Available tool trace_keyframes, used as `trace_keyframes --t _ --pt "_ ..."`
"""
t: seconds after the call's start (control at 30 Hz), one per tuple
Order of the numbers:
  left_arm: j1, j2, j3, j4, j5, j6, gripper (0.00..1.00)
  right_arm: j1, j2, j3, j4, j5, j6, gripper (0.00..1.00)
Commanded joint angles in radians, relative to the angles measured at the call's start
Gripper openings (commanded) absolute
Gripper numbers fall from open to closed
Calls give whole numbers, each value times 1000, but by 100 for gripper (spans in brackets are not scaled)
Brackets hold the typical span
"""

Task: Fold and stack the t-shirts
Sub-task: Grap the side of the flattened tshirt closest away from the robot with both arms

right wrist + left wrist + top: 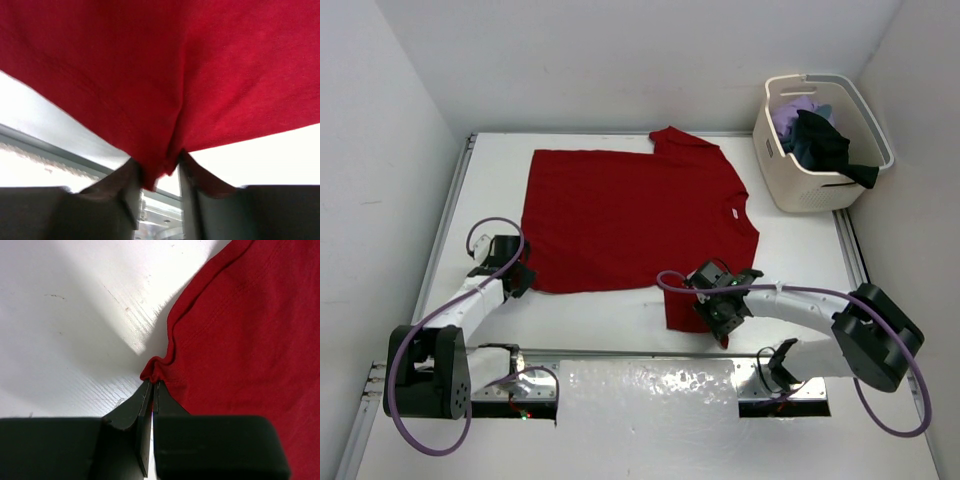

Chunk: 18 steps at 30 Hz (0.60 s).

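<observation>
Jaws of the left gripper [152, 384] are pressed together on the near hem corner of the red t-shirt [630, 215]. The right gripper [157, 170] is clamped on a bunched fold of its near sleeve. The shirt lies spread flat on the white table [605, 312], between both grippers. Its white neck label [731, 212] is too small to read.

Robotics lab: white-walled table [790, 250]
</observation>
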State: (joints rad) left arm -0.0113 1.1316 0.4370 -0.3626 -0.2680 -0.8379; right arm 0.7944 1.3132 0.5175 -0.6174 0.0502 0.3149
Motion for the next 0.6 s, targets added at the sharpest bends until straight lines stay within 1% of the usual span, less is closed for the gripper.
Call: trace_keyframes --t 0.0,0.03,0.07,0.1,0.2,0.27,0.33,0.43,0.5,0.53,0.57 --pt "4 -16 3 31 6 8 0 2 8 -10 105 46 24 29" --pt "5 -16 2 36 15 11 0 3 4 -4 107 51 21 21" --pt "5 -18 9 34 22 16 0 2 1 4 108 56 18 7" --pt "4 -18 9 48 32 22 0 3 -2 21 107 72 19 0" --pt "5 -23 16 76 58 26 0 2 -22 65 97 108 16 0" --pt "4 -20 26 94 84 26 0 -1 -25 96 85 174 10 0" --pt "4 -18 43 99 92 22 0 -15 -22 144 76 206 -5 0" --pt "5 -16 65 131 102 16 0 -67 -17 199 88 192 -20 0" --pt "5 -12 80 165 105 11 0 -125 -14 229 105 180 -36 0" --pt "5 0 101 177 108 7 0 -126 -12 239 110 175 -40 0" --pt "5 10 117 183 104 5 0 -171 -3 268 113 159 -52 0"
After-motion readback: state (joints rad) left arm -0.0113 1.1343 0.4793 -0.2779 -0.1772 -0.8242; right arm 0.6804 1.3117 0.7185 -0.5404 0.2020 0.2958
